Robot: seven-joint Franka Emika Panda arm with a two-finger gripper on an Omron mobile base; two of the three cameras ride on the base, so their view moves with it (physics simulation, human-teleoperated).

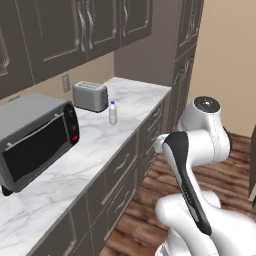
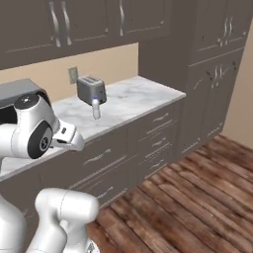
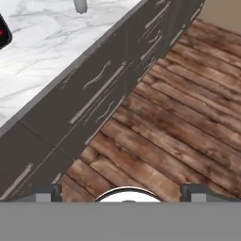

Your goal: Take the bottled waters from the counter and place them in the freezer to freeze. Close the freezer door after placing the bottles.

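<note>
whitish bottle (image 1: 113, 113) upright beside toaster (image 1: 90, 96)

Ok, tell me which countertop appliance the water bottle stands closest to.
The toaster: the bottle stands just in front of it, while the microwave sits farther along the counter.

In the hand view, the whitish bottle (image 3: 80, 5) is cut off by the top edge; its cap is out of frame. The microwave (image 1: 31, 137) is cut off at the left edge of the left base view. In the right base view, the arm hides most of it.
</note>
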